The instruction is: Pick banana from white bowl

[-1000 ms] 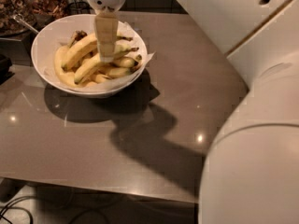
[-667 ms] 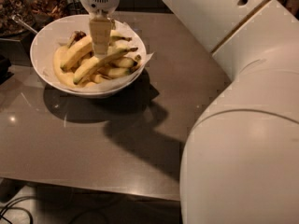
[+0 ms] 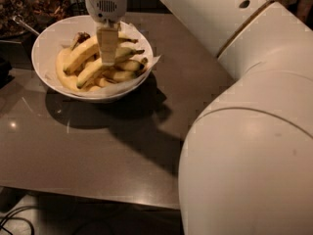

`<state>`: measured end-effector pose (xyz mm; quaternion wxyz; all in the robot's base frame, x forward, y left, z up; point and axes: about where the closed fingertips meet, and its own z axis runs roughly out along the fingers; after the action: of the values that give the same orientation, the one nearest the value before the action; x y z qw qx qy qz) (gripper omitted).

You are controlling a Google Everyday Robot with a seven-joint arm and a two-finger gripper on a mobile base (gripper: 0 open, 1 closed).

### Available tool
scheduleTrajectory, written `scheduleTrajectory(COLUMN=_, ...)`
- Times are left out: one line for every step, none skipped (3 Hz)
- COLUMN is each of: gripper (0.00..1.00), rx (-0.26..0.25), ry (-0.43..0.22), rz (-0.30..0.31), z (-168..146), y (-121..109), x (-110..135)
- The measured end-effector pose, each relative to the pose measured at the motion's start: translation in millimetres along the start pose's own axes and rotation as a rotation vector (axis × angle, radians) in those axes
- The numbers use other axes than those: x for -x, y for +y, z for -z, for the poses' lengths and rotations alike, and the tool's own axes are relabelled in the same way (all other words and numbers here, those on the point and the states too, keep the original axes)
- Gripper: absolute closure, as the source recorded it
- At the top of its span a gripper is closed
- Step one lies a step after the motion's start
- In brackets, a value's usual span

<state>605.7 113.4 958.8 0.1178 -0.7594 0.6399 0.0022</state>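
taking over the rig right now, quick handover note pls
Gripper: lowered into the white bowl, its tip among the bananas; a grasp cannot be confirmed.
Things: the bananas lie piled on the paper liner inside the bowl, which sits at the far left of the table.
Done: gripper is down at the pile.
Left: secure one banana and lift it clear of the bowl.

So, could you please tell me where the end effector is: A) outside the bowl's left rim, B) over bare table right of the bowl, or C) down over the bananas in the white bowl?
C: the end effector hangs down over the bananas inside the white bowl, its tip at the pile.
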Motion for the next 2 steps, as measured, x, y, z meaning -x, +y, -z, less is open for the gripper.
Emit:
scheduleTrajectory(gripper=0.45, rx=0.029, ry=0.019, rz=-0.01, z=-12.2, y=3.7, x=-6.3)
scheduleTrajectory(gripper=0.44, rx=0.052, ry=0.035, rz=-0.014, z=-22.4, y=7.0, x=-11.7)
